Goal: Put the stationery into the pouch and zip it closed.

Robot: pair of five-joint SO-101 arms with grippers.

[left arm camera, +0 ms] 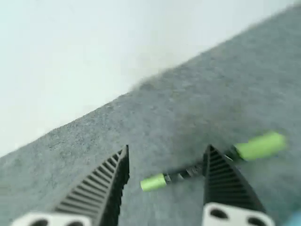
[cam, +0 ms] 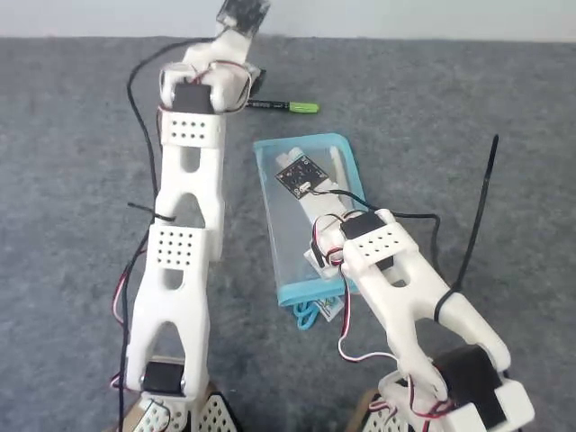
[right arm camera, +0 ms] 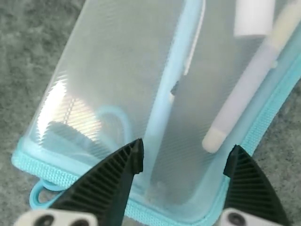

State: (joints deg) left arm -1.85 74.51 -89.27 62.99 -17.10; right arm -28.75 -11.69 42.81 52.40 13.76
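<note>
A black pen with green ends [cam: 283, 106] lies on the grey mat at the far side, just beyond the light blue see-through pouch [cam: 286, 243]. My left gripper [left arm camera: 167, 148] is open low over the mat, and the pen [left arm camera: 186, 175] lies crosswise just past its fingertips. Over the pouch [right arm camera: 108, 80] my right gripper [right arm camera: 186, 145] hangs open, near the end with the cord loop [right arm camera: 40, 195]. Inside the pouch I see a blue pen [right arm camera: 164, 103], a white marker [right arm camera: 244, 94] and a white block [right arm camera: 254, 16].
Grey mat [cam: 72, 180] covers the table, with a pale wall [left arm camera: 94, 56] at its far edge. Black cables [cam: 477, 216] trail from both arms. Open mat lies left of the left arm and right of the pouch.
</note>
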